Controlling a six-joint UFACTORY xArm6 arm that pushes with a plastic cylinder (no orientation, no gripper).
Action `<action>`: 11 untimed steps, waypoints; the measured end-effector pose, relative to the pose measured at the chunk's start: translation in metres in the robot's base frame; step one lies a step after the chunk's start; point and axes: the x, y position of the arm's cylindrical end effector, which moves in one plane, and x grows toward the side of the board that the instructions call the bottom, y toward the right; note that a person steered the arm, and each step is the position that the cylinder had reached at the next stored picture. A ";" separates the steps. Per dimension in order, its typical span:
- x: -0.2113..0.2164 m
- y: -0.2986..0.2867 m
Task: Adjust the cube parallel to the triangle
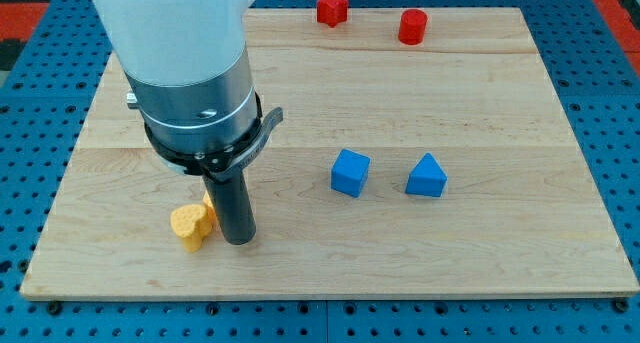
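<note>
So there's no claw on this rig to be open or closed — my tip (238,240) sits by the yellow block (190,226) at the desk's (500,83) lower left, well apart from the blue cube (350,173) that's near the blue triangle (427,176) — probably nothing nudged yet.

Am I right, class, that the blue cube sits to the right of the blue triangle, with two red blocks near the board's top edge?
Not quite. The camera view shows the blue cube to the view's left of the blue triangle, not its right. The two red blocks do sit near the board's top edge.
</note>
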 end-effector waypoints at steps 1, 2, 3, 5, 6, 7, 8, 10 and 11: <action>0.000 0.000; -0.001 0.000; -0.001 0.000; -0.006 0.057; -0.018 0.076; -0.011 0.090; -0.009 0.119; -0.057 0.142; -0.057 0.115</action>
